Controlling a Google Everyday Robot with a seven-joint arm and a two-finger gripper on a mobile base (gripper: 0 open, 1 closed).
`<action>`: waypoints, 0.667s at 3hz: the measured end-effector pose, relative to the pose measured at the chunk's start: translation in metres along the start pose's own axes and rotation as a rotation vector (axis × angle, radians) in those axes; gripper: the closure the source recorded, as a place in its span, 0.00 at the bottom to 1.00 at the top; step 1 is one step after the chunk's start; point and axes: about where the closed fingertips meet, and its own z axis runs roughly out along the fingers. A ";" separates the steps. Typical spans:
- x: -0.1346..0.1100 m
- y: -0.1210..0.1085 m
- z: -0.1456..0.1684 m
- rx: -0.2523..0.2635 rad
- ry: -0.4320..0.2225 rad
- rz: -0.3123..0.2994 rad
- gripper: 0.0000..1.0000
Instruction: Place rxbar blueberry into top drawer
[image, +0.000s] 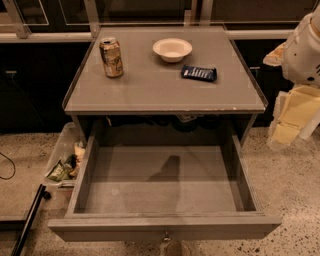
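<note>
The pale gripper hangs off the right edge of the grey worktop; it is fully open. Nearest it, right of centre, lies the small flat navy-wrapped rxbar blueberry. I'd judge it light, a little pliant and slick, best pinched across its narrow width. A round white bowl sits near it. A tan drink can stands well apart, back left. The wide grey wooden top drawer gapes open below the front edge.

Arm at right frame edge, white housing uppermost; pale gripper hangs below it, angled down and leftward, partly cut by the frame.
</note>
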 end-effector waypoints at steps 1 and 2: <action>0.000 0.000 0.000 0.000 0.000 0.000 0.00; -0.004 -0.002 -0.001 0.003 -0.021 -0.018 0.00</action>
